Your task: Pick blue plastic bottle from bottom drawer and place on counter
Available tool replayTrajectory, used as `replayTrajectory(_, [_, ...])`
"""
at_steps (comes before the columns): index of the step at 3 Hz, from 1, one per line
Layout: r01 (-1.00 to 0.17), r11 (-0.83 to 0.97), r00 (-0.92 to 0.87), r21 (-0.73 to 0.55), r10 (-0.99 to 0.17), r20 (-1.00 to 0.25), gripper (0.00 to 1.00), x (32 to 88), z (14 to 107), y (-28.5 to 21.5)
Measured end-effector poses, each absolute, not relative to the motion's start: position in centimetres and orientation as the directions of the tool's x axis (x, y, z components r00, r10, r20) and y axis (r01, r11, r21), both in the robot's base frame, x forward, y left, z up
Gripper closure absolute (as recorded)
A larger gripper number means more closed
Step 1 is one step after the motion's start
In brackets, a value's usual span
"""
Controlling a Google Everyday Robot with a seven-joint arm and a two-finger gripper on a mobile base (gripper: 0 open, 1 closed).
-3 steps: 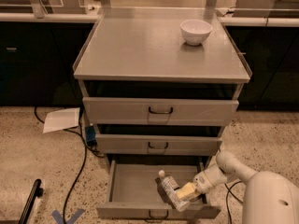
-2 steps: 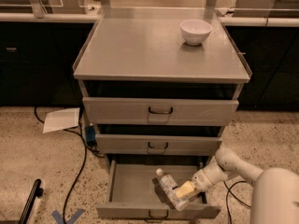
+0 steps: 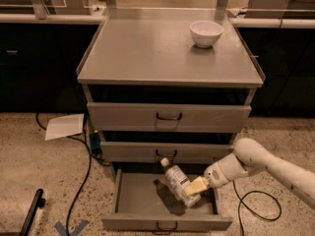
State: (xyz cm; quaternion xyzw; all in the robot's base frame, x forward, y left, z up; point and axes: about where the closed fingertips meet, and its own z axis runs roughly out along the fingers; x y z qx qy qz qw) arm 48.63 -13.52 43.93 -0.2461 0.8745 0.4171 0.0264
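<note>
The blue plastic bottle, clear with a white cap and white label, hangs tilted above the floor of the open bottom drawer, cap pointing up and left. Its shadow falls on the drawer floor beneath it. My gripper reaches in from the right on a white arm and is shut on the bottle's lower end with its yellowish fingers. The counter is the flat grey top of the cabinet, well above the gripper.
A white bowl stands at the counter's back right. The top drawer and middle drawer are closed. On the floor lie a white paper, a black cable and a dark bar at the bottom left.
The bottle has come up off the drawer floor and now hangs tilted in the gripper. The gripper and arm have risen clearly.
</note>
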Motion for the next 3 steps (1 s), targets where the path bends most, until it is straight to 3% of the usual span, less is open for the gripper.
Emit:
replayTrajectory(1, [-0.516,0.542,-0.854,0.663,-0.384,-0.351,1.00,49.5,49.5,-14.0])
replayTrajectory(3, [-0.536,0.566,-0.844,0.626,-0.358,-0.399,1.00,49.1,51.8,-15.2])
